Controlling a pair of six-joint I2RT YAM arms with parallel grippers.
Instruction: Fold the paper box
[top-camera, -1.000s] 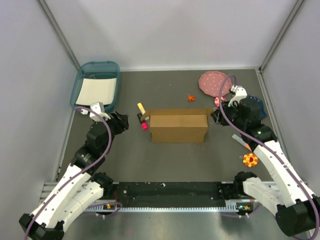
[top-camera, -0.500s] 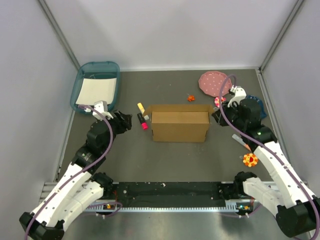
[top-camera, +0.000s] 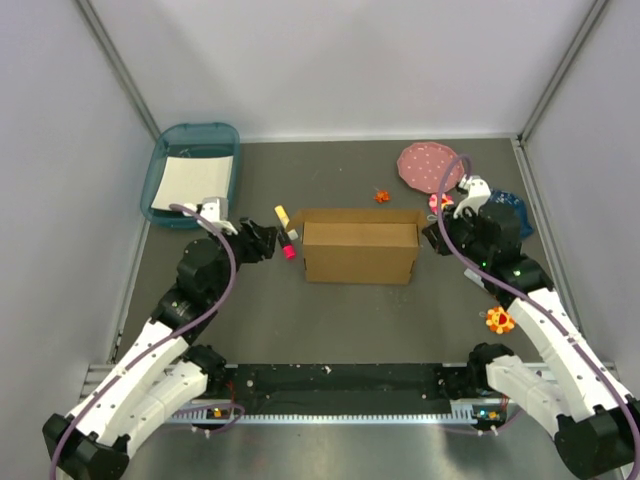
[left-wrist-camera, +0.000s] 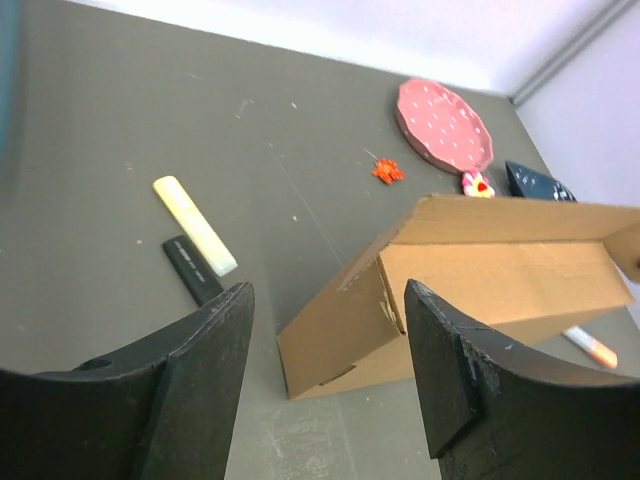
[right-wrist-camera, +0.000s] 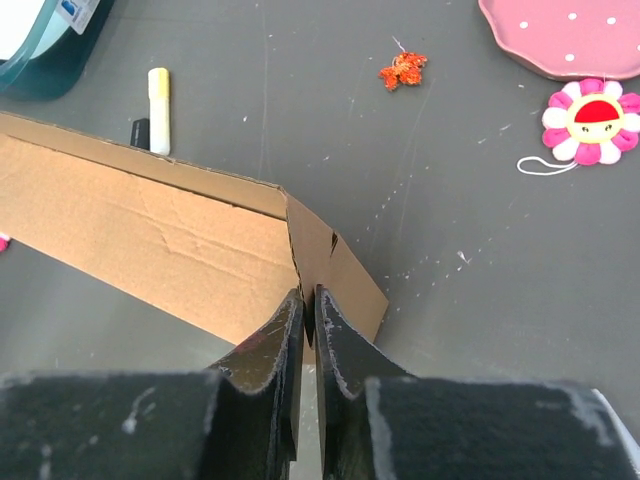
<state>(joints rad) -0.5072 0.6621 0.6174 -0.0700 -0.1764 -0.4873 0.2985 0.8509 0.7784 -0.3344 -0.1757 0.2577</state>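
Over the last second the left gripper (top-camera: 262, 240) has swung in toward the left end of the paper box (top-camera: 360, 252), and the right gripper (top-camera: 432, 236) has stayed closed at the box's right end. The box sits much where it was, mid-table (top-camera: 340, 320), its long side facing the arm bases.

From the left wrist, the left gripper's fingers (left-wrist-camera: 200, 380) stand wide apart just short of the box's left end, holding nothing.

From the right wrist, the right gripper's fingers (right-wrist-camera: 272, 350) are almost together, pinching the upright cardboard wall at the box's right corner.

A yellow stick (left-wrist-camera: 195, 225) and a black bar (left-wrist-camera: 192, 268) lie just left of the box. An orange scrap (top-camera: 381, 196) lies just behind the box. A pink plate (top-camera: 428, 165) sits behind its right end. A flower toy (right-wrist-camera: 590, 118) is near that end, and a teal tray (top-camera: 160, 170) is well off behind its left end.
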